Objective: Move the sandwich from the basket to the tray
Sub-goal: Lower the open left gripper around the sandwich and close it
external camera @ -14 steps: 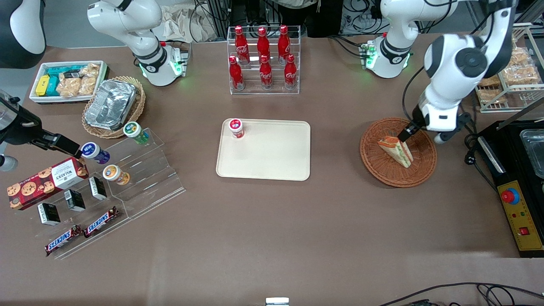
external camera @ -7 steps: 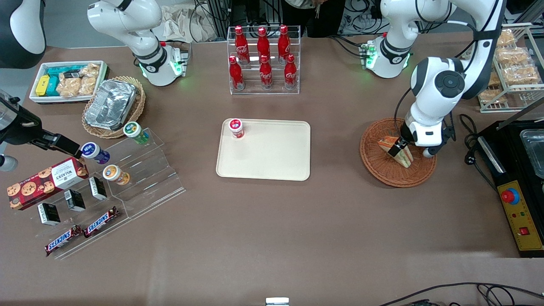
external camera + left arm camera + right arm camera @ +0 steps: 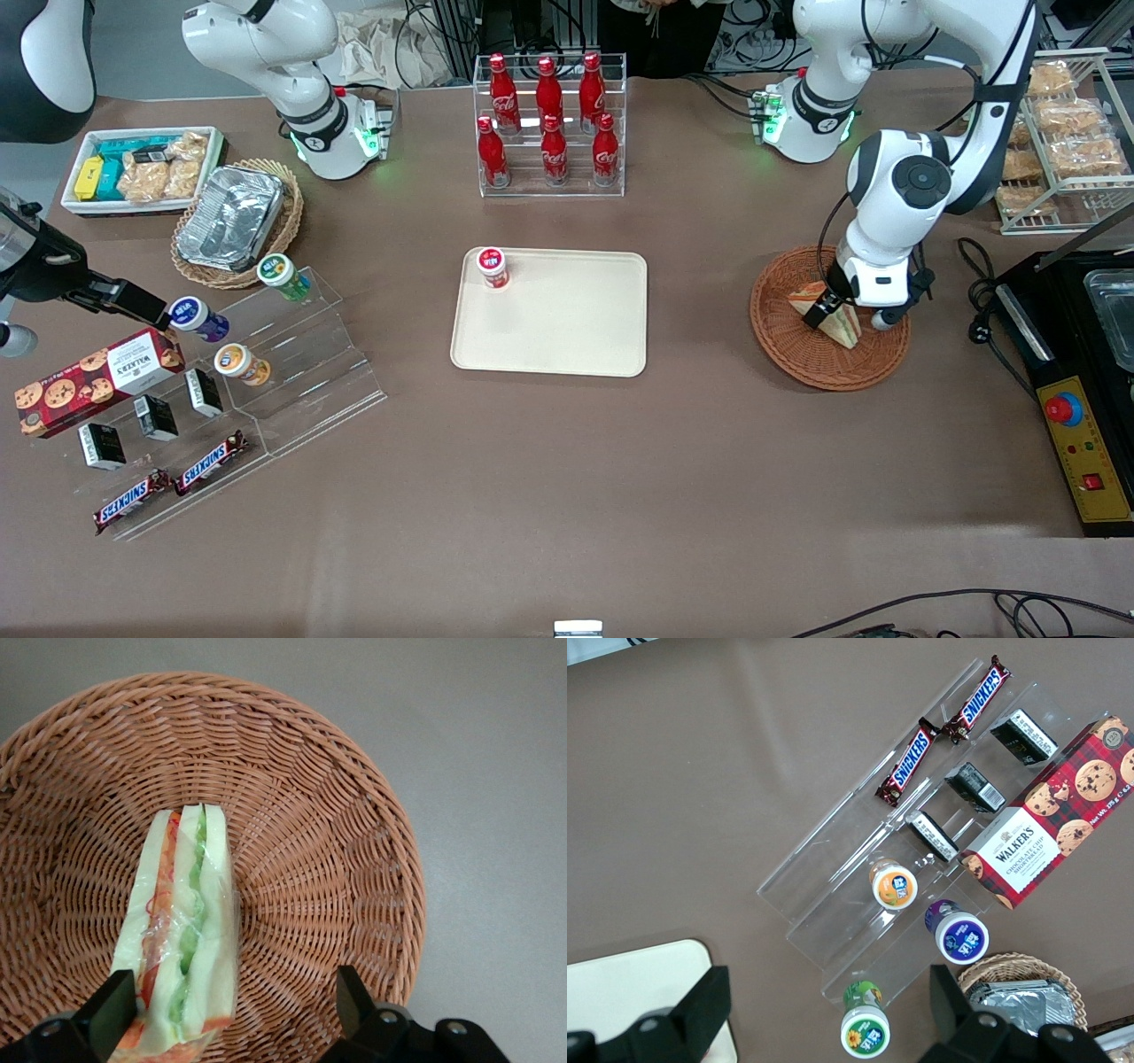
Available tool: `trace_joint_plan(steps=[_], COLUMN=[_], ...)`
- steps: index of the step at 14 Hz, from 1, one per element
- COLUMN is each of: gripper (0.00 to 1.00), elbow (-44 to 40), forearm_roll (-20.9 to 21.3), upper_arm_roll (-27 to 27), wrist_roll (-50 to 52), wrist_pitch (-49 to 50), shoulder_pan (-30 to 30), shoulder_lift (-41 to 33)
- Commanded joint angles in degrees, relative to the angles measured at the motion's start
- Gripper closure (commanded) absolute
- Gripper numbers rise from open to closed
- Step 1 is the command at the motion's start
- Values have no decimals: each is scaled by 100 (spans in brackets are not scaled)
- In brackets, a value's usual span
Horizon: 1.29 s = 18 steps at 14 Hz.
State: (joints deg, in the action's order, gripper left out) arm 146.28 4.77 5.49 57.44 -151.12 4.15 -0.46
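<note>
Pale bread, orange and green filling: the sandwich point(image 3: 182, 930) stood on edge in the wicker basket point(image 3: 337, 815), its long axis running away from the claw point(image 3: 230, 1014). The claw was spread wide, one finger point(image 3: 111, 1014) above the sandwich's flank, the other well clear. The front view hid this gap but showed the tray point(image 3: 567, 346) toward the parked arm's end of the table.

The brown table point(image 3: 567, 496) is carrying the tray point(image 3: 567, 332) at frame centre, the basket point(image 3: 784, 354) at centre right, where the gripper point(image 3: 835, 315) is hanging, a bottle rack point(image 3: 549, 124) at upper centre, and an acrylic stand point(image 3: 310, 381) at lower left.
</note>
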Motion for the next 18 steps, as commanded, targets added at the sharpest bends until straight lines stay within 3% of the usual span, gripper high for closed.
trace_joint_plan(steps=[1,6,10,13,18], gripper=[0,0,0,0,0], elbow=[15,-592,-338,93,93], forearm_roll=[173,191,191,182,182], upper_arm_roll=[-30,-4,-13,-30,-30], wrist_roll=[145,127,223,268,321], wrist_pitch=[-58,961,875,243,49], shoulder_pan=[-54,-19,-19,-63,-63], shoulder_lift=[-148,-165,-87,-86,54])
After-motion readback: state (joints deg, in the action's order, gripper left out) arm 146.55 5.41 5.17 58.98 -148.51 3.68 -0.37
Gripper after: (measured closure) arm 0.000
